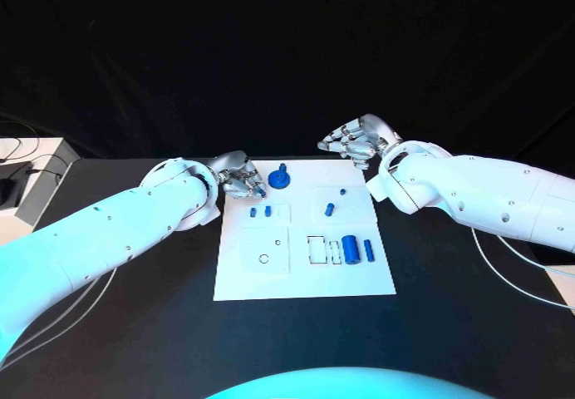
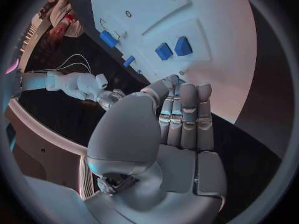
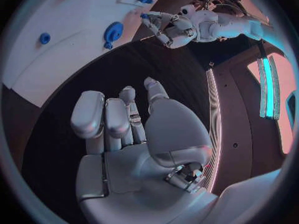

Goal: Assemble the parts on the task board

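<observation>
Head view looked steeply down from above on the black table (image 1: 144,332), task board (image 1: 302,278) centred, both arms entering from the sides. Left wrist camera sat close behind the left hand (image 2: 181,119), facing the board's near corner. Right wrist camera sat close behind the right hand (image 3: 118,119), facing the board's far edge. All three shared the board.

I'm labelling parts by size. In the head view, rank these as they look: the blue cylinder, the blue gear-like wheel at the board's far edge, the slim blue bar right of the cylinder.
1. Blue cylinder, widest and longest.
2. Blue gear-like wheel, close behind; it lies farther from the camera, so this order is unsure.
3. Slim blue bar, clearly smallest.
</observation>
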`<action>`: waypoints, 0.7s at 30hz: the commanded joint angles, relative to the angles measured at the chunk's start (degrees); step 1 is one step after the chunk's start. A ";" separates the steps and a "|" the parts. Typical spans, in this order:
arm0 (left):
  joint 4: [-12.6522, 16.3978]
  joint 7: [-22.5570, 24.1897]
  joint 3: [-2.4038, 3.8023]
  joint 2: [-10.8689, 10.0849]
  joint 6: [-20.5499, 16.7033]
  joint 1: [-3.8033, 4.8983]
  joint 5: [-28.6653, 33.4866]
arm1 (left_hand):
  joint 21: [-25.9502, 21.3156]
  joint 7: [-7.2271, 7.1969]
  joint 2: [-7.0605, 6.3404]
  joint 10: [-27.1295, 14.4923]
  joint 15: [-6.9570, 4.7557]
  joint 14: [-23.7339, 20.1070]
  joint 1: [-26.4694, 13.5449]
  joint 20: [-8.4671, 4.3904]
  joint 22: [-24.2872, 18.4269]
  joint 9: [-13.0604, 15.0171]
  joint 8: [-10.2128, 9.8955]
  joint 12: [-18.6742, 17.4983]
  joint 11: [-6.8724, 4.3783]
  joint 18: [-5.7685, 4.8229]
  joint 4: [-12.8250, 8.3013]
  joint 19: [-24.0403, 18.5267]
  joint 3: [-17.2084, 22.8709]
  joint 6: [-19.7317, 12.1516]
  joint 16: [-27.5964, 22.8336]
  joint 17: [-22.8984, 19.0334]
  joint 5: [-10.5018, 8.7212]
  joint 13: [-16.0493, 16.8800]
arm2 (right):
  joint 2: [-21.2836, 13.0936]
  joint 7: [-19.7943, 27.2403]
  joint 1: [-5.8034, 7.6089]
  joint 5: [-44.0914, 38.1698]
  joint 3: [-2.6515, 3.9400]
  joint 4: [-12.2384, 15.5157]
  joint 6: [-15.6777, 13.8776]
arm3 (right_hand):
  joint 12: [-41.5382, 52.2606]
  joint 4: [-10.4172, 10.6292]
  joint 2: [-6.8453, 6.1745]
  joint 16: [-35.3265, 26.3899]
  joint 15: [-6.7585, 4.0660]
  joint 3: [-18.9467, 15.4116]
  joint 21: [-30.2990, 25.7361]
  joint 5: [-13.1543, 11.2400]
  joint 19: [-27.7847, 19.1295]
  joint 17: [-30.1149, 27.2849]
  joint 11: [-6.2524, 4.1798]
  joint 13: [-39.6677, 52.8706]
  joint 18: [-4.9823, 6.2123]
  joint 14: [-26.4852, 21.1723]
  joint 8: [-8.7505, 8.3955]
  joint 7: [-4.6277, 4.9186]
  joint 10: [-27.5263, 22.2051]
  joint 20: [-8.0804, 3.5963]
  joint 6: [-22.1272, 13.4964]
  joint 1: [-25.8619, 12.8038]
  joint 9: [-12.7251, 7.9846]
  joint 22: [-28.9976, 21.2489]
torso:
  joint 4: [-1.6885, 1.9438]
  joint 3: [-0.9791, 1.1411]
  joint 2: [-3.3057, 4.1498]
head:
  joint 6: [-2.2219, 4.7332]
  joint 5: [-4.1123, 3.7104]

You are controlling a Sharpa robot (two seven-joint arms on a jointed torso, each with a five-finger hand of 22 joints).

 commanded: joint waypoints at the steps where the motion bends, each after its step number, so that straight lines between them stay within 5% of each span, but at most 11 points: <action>1: -0.97 0.56 -0.09 0.68 0.75 -0.21 -0.35 | -0.05 0.49 -0.09 -0.03 0.14 0.28 -0.29 -0.26 -0.03 0.06 -0.23 0.04 0.34 0.95 -0.04 0.11 0.05 -0.03 -0.27 0.12 0.07 -0.01 | 0.09 0.34 0.01 -0.40 0.04 0.09 0.53 | 0.17 -0.29 0.49 -0.15 -0.27 0.10 0.13 0.30 2.08 0.09 -0.34 0.05 0.43 -0.17 -0.04 0.02 -0.24 -0.38 0.28 -0.20 0.05 7.55 | -0.08 0.01 0.07 | -0.09 -0.03; 21: -2.95 0.41 -0.24 1.58 0.88 -0.43 -1.49 | -0.06 0.50 -0.15 -0.07 0.15 0.16 -0.27 -0.31 0.02 0.06 -0.22 0.06 0.35 0.89 0.04 0.08 0.14 -0.09 -0.35 0.29 0.04 0.00 | 0.15 0.31 0.01 -0.43 0.04 0.13 0.56 | 0.17 -0.29 0.49 -0.15 -0.27 0.10 0.13 0.30 2.08 0.09 -0.34 0.05 0.43 -0.17 -0.04 0.02 -0.24 -0.38 0.28 -0.20 0.05 7.55 | 0.02 -0.01 -0.10 | -0.42 -0.13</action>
